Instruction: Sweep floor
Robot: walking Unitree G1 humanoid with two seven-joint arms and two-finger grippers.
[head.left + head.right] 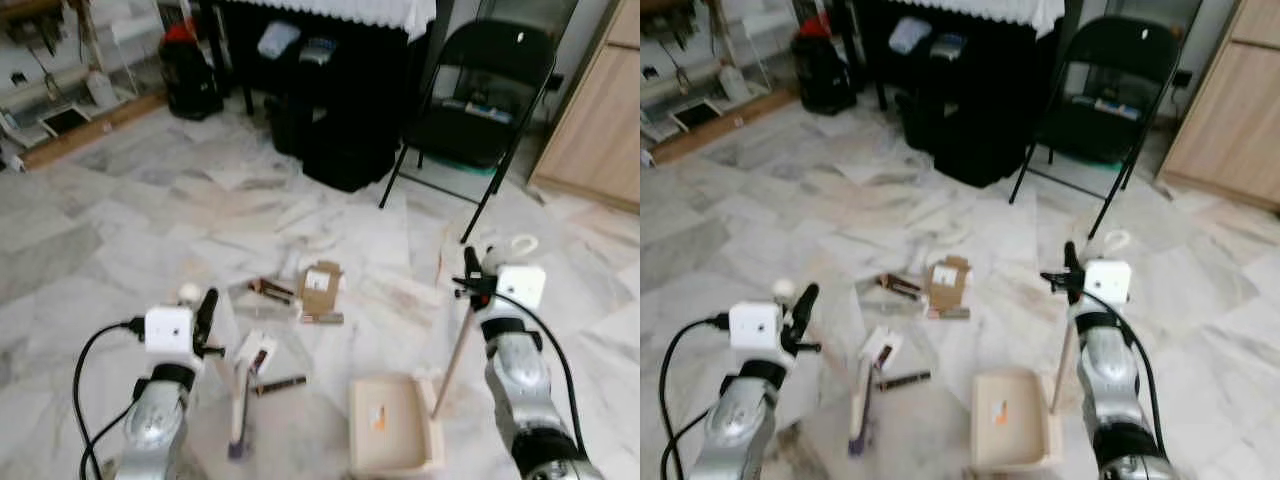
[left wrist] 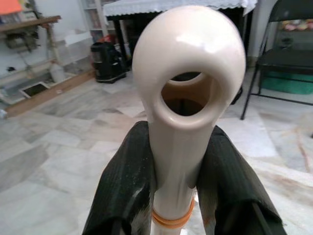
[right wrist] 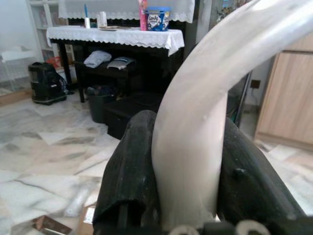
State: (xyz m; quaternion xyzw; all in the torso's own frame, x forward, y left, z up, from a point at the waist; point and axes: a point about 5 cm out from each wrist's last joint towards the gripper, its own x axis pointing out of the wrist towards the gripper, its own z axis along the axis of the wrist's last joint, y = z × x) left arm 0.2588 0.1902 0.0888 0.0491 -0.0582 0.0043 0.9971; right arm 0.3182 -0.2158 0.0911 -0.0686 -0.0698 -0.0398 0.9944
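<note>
The left gripper (image 1: 207,318) is clamped around the cream handle of a broom (image 1: 240,395). The broom's long axis slopes down and away from that gripper toward the robot's right, ending in a bristle head on the marble floor (image 1: 120,210) just below and to the right of it. In the left wrist view the two black fingers (image 2: 122,186) press on either side of the handle, and its looped hanging end rises straight above them, with an orange band at their base.

The right gripper (image 1: 470,275) is closed on the curved cream handle top of a dustpan (image 1: 393,425). The dustpan's thin wooden pole runs down from this gripper and leans to the robot's left, to the one cream pan lying flat on the floor, below and left of the gripper, its opening toward the litter. The right wrist view gives the grip itself: both fingers (image 3: 129,171) tight against the bent handle.

Between the two grippers and slightly ahead lies the litter: one folded cardboard box (image 1: 320,285) and several wrappers (image 1: 270,290), perhaps four or five, hard to count exactly.

Far ahead of the right gripper stands one black folding chair (image 1: 480,90). The right wrist view also brings out a surface (image 3: 117,34) with a white cloth and a tub on it.
</note>
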